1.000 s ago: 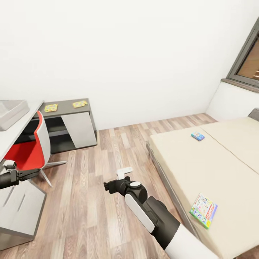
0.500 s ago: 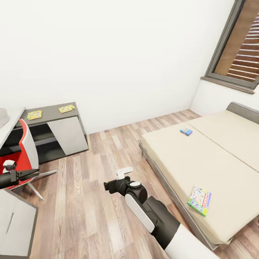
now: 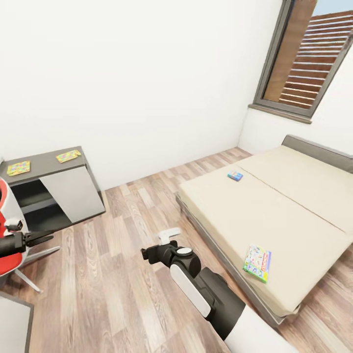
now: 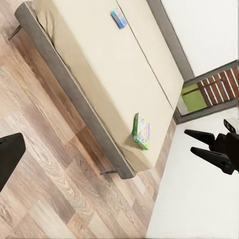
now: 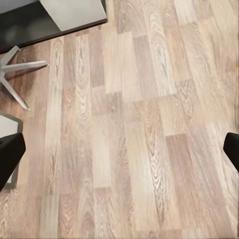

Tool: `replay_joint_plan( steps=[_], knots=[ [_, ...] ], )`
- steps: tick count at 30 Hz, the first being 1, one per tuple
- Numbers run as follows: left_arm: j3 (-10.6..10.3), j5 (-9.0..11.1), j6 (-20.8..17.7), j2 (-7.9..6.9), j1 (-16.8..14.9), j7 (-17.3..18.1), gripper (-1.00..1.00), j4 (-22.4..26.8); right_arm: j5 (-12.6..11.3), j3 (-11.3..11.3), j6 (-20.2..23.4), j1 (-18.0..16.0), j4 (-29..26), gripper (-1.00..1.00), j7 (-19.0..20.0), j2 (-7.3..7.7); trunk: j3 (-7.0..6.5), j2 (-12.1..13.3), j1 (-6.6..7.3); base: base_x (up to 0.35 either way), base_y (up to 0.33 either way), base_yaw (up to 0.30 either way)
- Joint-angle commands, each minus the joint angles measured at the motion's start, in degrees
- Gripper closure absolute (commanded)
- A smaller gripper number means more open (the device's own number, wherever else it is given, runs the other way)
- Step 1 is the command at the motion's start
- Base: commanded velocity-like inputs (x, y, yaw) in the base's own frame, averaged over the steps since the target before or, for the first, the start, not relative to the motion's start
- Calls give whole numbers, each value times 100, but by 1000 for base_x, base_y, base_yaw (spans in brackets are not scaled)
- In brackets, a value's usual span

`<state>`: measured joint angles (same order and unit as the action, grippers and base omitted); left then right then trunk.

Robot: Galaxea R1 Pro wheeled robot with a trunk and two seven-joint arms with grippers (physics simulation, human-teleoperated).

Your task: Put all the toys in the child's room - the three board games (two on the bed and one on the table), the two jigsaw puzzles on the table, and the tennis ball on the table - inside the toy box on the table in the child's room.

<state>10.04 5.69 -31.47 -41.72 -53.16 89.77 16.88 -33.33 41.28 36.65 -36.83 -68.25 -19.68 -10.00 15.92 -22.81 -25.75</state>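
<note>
Two board games lie on the cream bed (image 3: pixel 289 211): a white one with multicoloured edges (image 3: pixel 257 263) near its front edge and a small teal-blue one (image 3: pixel 235 175) further back. Both also appear in the left wrist view, white (image 4: pixel 142 131) and teal (image 4: pixel 118 18). Two jigsaw puzzles (image 3: pixel 18 168) (image 3: pixel 68 156) rest on the table's dark-grey corner section (image 3: pixel 46 164). My left gripper (image 3: pixel 41 238) hangs open by the chair. My right gripper (image 3: pixel 167 236) is open over the floor, holding nothing. The toy box and tennis ball are out of view.
A red-and-white chair (image 3: pixel 7 230) stands at the left edge, its metal legs (image 5: pixel 17 74) on the wood-plank floor (image 3: pixel 122 255). A pale drawer unit corner (image 3: pixel 14 321) sits at the bottom left. A window (image 3: pixel 304 63) is above the bed's far end.
The camera has swung right: the bed and window slid left and into fuller view, while the toy box and white desk top left the picture. Both arms keep their pose.
</note>
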Motion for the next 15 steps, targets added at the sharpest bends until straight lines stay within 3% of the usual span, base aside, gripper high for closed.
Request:
replay_joint_plan(
  steps=[1, 11, 15],
  knots=[
    [-2, 2, -61, -3, -2, 23, -100, 1, -59, 11, 9, -8, -4, -100, -58, 0, 5, -11, -4, 0, 6, -258],
    [-9, 2, -61, -3, -6, 23, -100, 0, -59, 11, 9, -8, -4, -100, -54, 0, -50, -11, -4, 0, 7, -256],
    [-10, 2, -61, -3, -4, 23, -100, 0, -55, 11, 9, -8, -4, -100, -54, 0, -73, -11, -4, 0, 125, -255]
  ],
)
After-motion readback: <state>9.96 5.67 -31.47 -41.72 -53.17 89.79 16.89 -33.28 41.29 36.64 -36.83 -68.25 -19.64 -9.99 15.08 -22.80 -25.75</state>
